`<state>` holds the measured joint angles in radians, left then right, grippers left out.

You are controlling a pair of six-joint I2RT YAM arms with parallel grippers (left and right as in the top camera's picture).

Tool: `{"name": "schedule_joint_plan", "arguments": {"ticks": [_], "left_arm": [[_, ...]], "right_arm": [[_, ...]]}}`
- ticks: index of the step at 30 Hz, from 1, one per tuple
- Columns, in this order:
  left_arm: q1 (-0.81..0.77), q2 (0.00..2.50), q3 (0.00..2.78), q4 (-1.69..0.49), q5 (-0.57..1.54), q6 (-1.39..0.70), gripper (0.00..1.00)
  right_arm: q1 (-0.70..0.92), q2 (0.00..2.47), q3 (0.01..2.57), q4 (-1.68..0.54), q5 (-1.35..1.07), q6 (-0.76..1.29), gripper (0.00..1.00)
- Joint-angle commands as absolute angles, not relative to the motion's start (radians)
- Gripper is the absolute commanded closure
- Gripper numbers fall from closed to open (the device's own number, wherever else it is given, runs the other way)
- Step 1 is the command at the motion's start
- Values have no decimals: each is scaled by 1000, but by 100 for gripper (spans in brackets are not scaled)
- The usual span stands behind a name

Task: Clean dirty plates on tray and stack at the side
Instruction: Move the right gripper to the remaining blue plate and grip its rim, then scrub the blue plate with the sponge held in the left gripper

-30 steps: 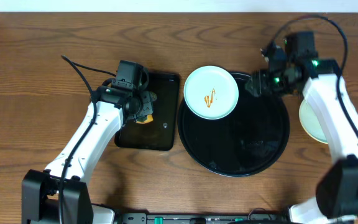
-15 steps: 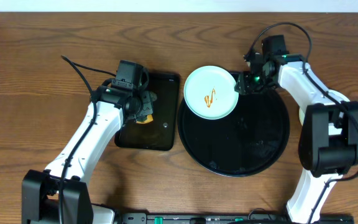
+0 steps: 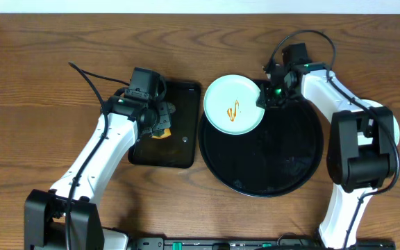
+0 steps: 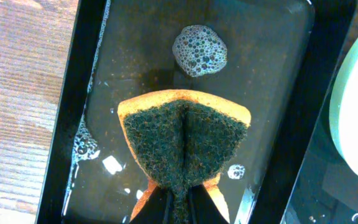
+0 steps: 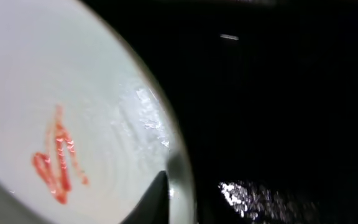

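**Soiled plate at the tray's far-left rim**

On the wooden surface [image 3: 47, 55], the round black tray [image 3: 283, 167] carries one mint plate [image 3: 217, 94] at its far-left rim, overhanging toward the rectangular tray [image 3: 179, 149] — a sauce squiggle [image 3: 233, 110] at its centre. The left tool [image 4: 178, 202] pinches a folded sponge [image 4: 185, 140] over soapy water [image 4: 199, 51] in the rectangular tray. The right tool [image 3: 266, 97] sits at the plate's right edge, one finger [image 5: 154, 200] on the rim — whether it grips, I cannot tell.

I see the plate [image 3: 233, 104] filling the round tray's [image 3: 283, 167] upper left, its rim overhanging toward the rectangular tray [image 3: 182, 153], so the gap between them is tight. My right gripper [image 3: 264, 98] and arm [image 3: 325, 87] block the plate's right side. The round tray's lower half lies bare.
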<state>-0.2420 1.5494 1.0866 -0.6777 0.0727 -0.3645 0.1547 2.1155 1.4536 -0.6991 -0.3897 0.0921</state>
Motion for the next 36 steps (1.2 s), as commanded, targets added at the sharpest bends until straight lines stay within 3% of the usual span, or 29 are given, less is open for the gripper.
{"name": "schedule_joint_plan", "arguments": {"ticks": [1,2,11,20,36], "left_arm": [[-236,1551,1081,-686,72,-353,92],[-236,1551,1081,-688,72,-353,93],[-236,1551,1081,-687,82,-352,92],[-276,1551,1081,-595,273,-352,92],[-617,1724,1081,-314,299,-580,92]], "right_arm": [[161,2139,1456,-704,-401,109,95],[161,2139,1456,-706,-400,108,99],[151,2072,1456,-876,-347,107,99],[181,1994,1453,-1155,-165,112,99],[208,1995,1297,-1023,-165,127,99]]}}
